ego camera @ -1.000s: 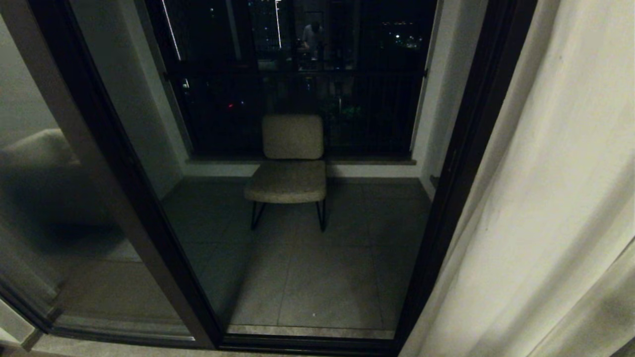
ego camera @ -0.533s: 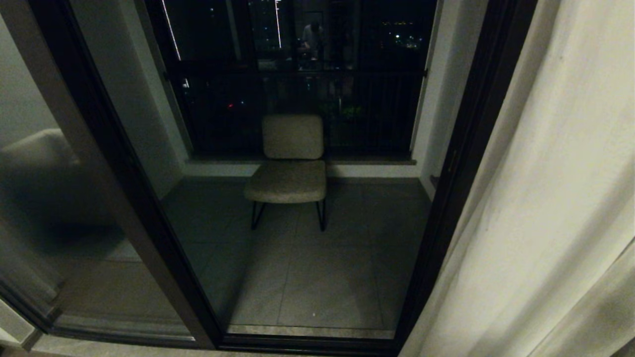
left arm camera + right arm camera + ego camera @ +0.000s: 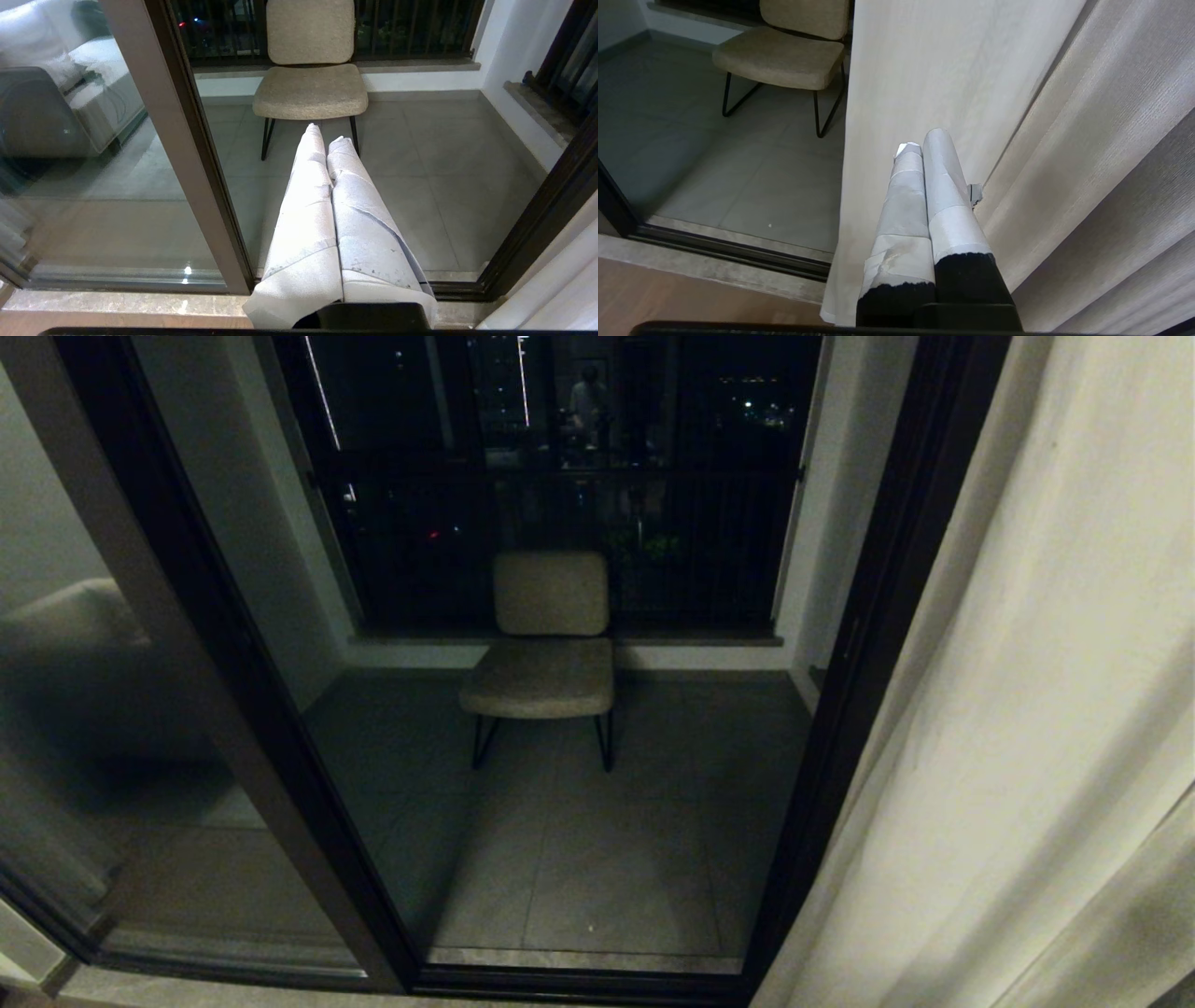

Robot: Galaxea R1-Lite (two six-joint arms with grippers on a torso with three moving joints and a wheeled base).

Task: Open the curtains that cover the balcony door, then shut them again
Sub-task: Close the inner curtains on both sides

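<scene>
From the head view, the curtains (image 3: 1027,709) hang bunched at the right of the balcony door (image 3: 840,709), leaving its glass bare, so the closing half seems due. The left wrist view shows the left gripper (image 3: 327,133) pressed together and empty before the glass. In the right wrist view the right gripper (image 3: 920,140), also pressed together, holds nothing beside the curtain edge; it must spread, pinch that edge and draw it across.

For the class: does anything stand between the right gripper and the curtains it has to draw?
Nothing visible does. In the right wrist view the right gripper, jaws shut and empty, points straight at the curtains; the chair stands aside, beyond the glass.
</scene>
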